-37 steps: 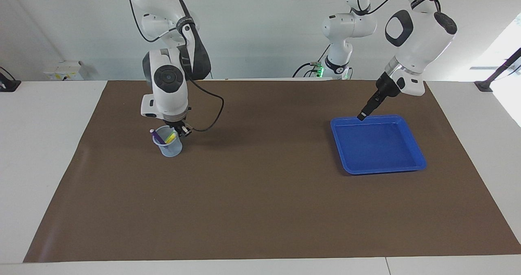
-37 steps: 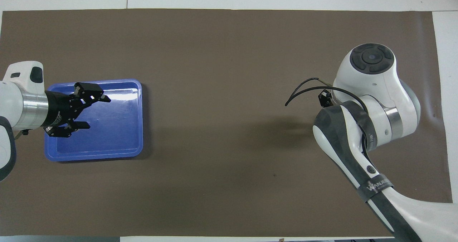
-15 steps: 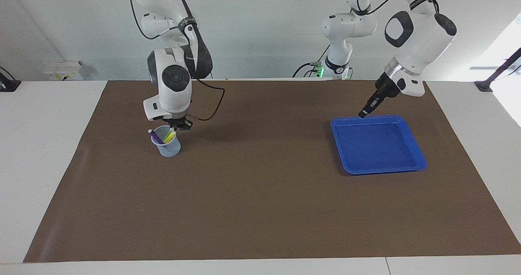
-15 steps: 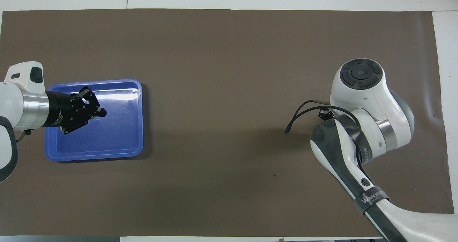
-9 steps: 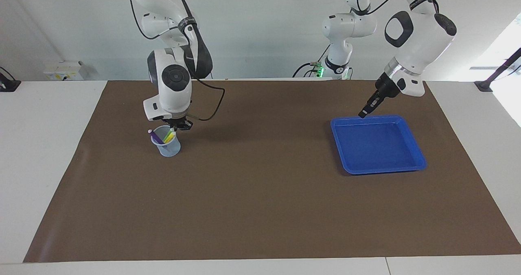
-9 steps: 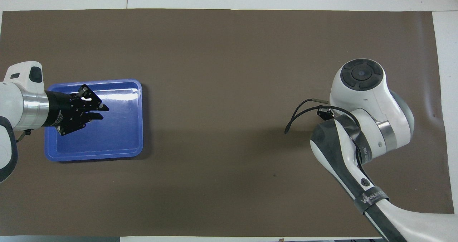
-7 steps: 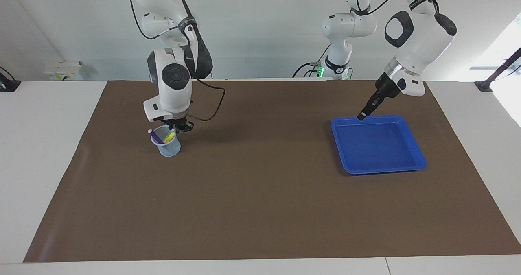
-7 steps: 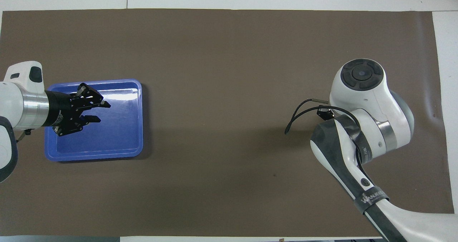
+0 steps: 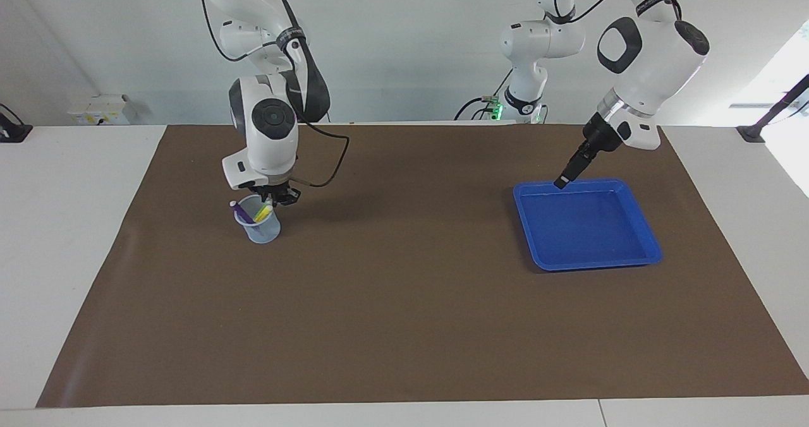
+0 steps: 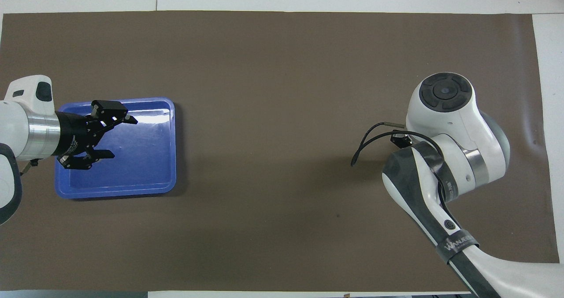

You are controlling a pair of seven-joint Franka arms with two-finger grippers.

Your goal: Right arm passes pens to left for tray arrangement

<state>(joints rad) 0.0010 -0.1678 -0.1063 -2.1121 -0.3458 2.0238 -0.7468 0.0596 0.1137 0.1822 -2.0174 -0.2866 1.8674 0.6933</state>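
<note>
Even, bright overhead lighting; soft shadows fall on the matte brown bench mat (image 9: 404, 300). A white glare streak marks the shallow blue plastic tray (image 10: 152, 119); both views sharp.

Readable marks, this moment.

1. Overhead view: white capitals "WANJE…" on the black strap (image 10: 460, 244) wrapped round my right arm (image 10: 458, 126). The tail of the word curls out of sight round the strap, so I log only those letters.
2. Same view: small white print runs along the black collar (image 10: 70, 141) at the wrist of my left arm (image 10: 17, 126). It is too fine to read.
3. Facing view: a black band (image 9: 657, 0) high on my left arm carries pale lettering, not legible.
</note>
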